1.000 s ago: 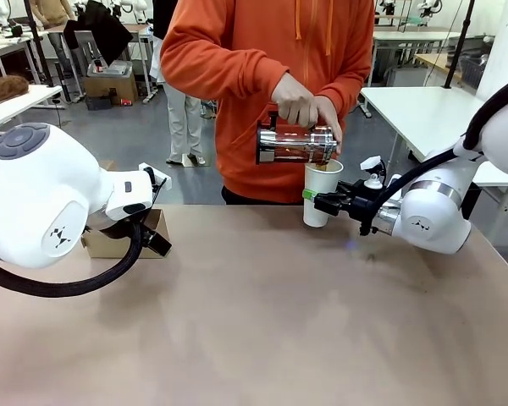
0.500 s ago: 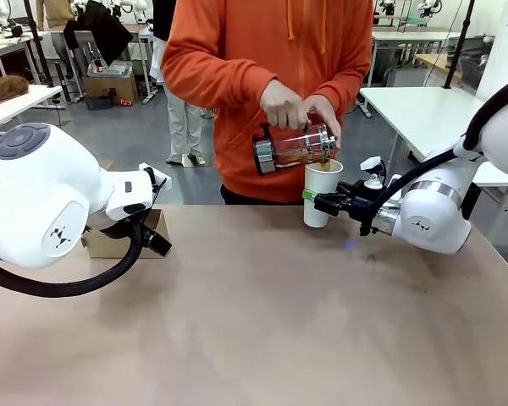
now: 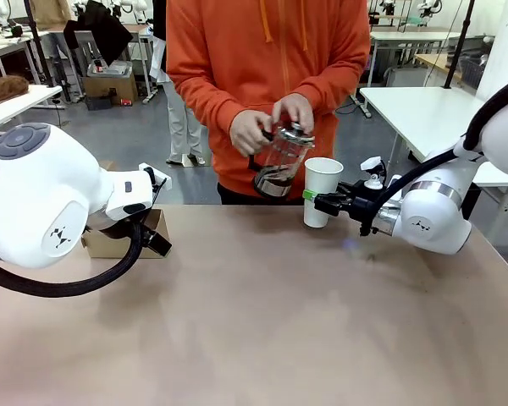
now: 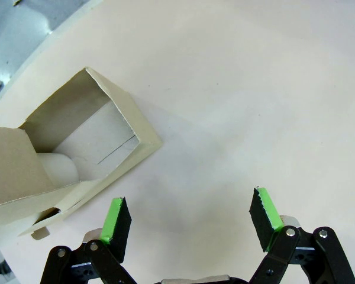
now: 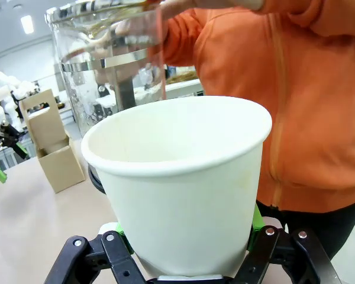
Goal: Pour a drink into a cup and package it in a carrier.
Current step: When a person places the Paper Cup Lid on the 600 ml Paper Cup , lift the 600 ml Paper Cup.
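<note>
Tall white cup [image 3: 321,191] stands upright, well apart from the brown carrier [image 5: 60,167].

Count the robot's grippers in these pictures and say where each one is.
2. The left gripper hangs open over the table, beside the carrier. The right gripper is shut on the cup, near the pitcher that the person holds.

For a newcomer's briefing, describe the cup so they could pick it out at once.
Find the person in orange across the table. In front, the right gripper grips a tall white paper cup, plain and opaque beside the clear glass pitcher they hold.
</note>
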